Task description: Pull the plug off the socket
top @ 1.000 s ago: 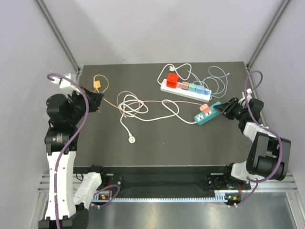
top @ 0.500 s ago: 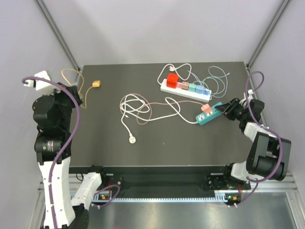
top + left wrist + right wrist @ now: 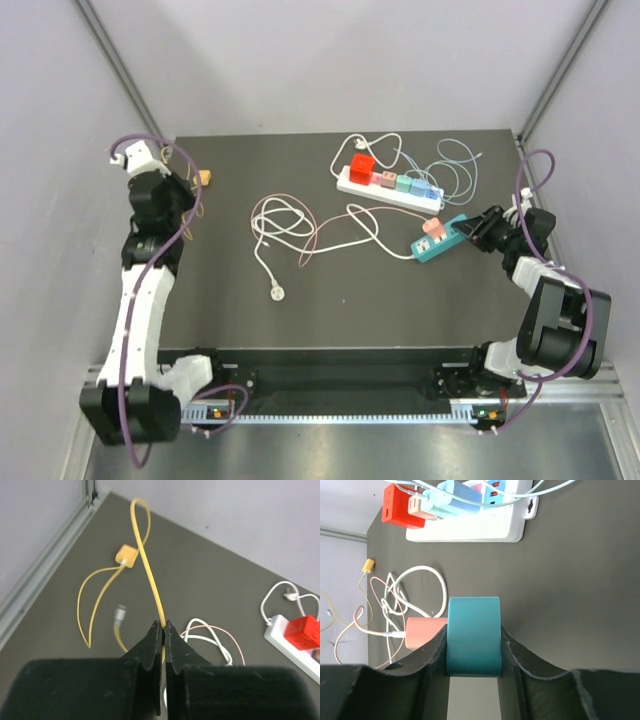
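Left hand [image 3: 163, 626] is clenched on a thin yellow cable [image 3: 144, 555], fingers pressed together with the cable pinched at the tips. It hovers by the left edge of the surface [image 3: 400, 300], near the far left corner. The cable loops up and runs to a small yellow plug [image 3: 204, 177] lying flat close to that corner. A silver connector [image 3: 119, 614] hangs at the cable's free end.

Right hand [image 3: 468, 230] is at the right edge, grasping one end of a teal power strip [image 3: 437, 242], fingers on both of its sides. A pink plug [image 3: 431, 227] sits in the strip, still seated, its thin pink cord [image 3: 330, 225] trailing left into loose loops with a white cable [image 3: 262, 255] mid-surface.

A white power strip [image 3: 352, 182] with a red cube [image 3: 362, 166] and other adapters lies near the far edge, apart from the teal one.
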Action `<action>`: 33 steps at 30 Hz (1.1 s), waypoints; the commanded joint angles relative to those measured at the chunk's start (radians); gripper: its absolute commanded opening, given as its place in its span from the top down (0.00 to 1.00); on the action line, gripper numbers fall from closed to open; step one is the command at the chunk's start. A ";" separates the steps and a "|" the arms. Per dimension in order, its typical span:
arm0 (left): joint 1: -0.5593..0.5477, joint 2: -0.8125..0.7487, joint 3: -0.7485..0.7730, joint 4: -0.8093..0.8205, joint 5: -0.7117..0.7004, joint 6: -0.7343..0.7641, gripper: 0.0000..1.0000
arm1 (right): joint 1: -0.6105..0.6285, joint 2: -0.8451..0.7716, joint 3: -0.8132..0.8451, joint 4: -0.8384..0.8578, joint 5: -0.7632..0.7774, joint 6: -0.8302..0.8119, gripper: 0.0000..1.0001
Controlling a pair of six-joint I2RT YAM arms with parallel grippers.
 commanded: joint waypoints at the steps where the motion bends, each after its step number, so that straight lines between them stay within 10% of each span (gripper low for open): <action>1: 0.008 0.086 -0.029 0.253 -0.056 -0.073 1.00 | -0.016 -0.006 -0.002 0.071 -0.015 -0.009 1.00; 21: 0.095 0.928 0.284 0.500 -0.013 -0.270 0.98 | 0.001 0.011 0.014 0.111 -0.109 0.006 1.00; 26: 0.140 0.999 0.370 0.407 0.088 -0.232 0.46 | 0.002 0.016 0.015 0.116 -0.114 0.006 1.00; 33: 0.170 0.900 0.378 0.388 0.243 -0.173 0.25 | 0.007 0.010 0.018 0.116 -0.120 -0.005 1.00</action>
